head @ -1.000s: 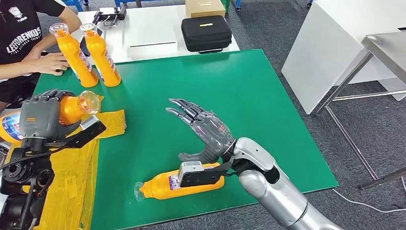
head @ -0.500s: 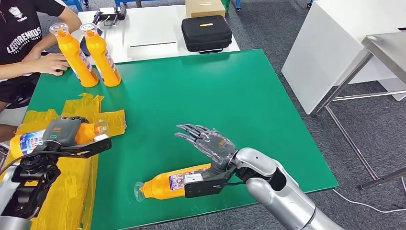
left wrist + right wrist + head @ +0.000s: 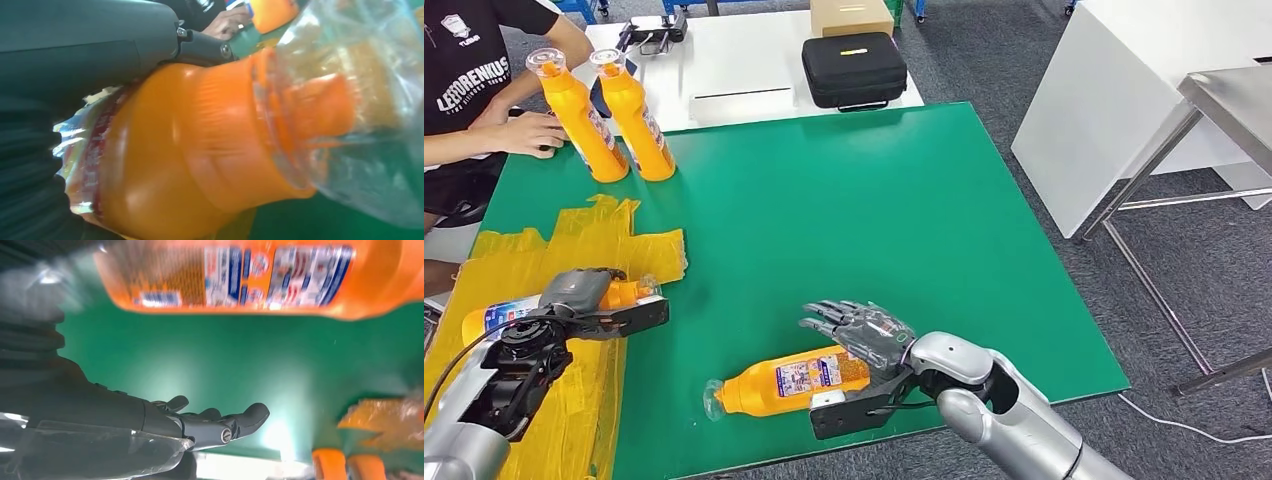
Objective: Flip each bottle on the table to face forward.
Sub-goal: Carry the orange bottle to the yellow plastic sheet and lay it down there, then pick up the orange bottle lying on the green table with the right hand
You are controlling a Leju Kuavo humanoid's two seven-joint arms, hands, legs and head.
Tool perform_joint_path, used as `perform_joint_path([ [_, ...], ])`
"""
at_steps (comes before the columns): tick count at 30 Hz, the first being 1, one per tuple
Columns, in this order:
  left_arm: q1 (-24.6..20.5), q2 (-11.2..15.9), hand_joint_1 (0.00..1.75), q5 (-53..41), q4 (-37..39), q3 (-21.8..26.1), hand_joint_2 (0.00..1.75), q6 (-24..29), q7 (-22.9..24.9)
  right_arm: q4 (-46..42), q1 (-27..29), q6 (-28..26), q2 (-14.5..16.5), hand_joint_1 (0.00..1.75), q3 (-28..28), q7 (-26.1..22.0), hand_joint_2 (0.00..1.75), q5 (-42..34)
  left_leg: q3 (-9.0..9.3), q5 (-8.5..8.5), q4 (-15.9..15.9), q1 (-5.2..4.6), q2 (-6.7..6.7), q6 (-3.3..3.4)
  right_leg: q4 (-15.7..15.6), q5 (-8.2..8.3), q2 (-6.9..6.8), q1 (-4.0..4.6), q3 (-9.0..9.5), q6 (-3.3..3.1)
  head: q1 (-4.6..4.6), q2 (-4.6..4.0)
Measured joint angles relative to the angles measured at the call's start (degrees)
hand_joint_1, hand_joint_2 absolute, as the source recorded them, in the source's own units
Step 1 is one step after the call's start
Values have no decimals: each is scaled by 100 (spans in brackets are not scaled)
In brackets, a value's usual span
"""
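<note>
Green counter (image 3: 844, 200): four orange bottles in view; the task looks partly done at best.

Yellow plastic sheet (image 3: 544, 260) covers the counter's near-left corner and left edge.

Two upright orange bottles (image 3: 609, 115) stand side by side at the far-left corner, just beside a person's hand (image 3: 524, 130). They are probably handled already, though which way their labels face cannot be told.

Lying orange bottle (image 3: 799, 378) rests on its side along the near edge, printed label up, capped end toward the left. Right hand (image 3: 864, 335) hovers over its base end with fingers (image 3: 220, 427) spread apart, holding nothing. This one is not yet gripped.

Held orange bottle (image 3: 499, 315) lies low over the yellow sheet at the left edge. Left hand (image 3: 579, 293) wraps its shoulder just behind the clear cap (image 3: 360, 110).

Judgement: two bottles remain, one in hand, one untouched.
</note>
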Motion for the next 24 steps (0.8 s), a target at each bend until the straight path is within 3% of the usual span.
perform_joint_path([
  [18, -126, -237, 0, 394, 425, 20, 175, 281, 6, 341, 108, 124, 7, 0, 404, 146, 175, -4, 29, 13, -1, 0, -19, -5, 0, 0, -12, -2, 37, -3, -1, 0],
  [22, -134, -252, 0, 468, 447, 25, 0, 278, -39, 367, 108, 135, 7, 0, 423, 168, 175, -3, 31, 13, -1, 0, -19, -5, 0, 0, -13, -1, 37, -3, -1, 0],
  [24, -118, -290, 0, 769, 441, 51, 0, 238, -215, 392, 110, 163, 9, 0, 438, 241, 175, 11, 30, 14, -1, 1, -18, -6, 0, 0, -12, -1, 36, -3, -2, 0],
])
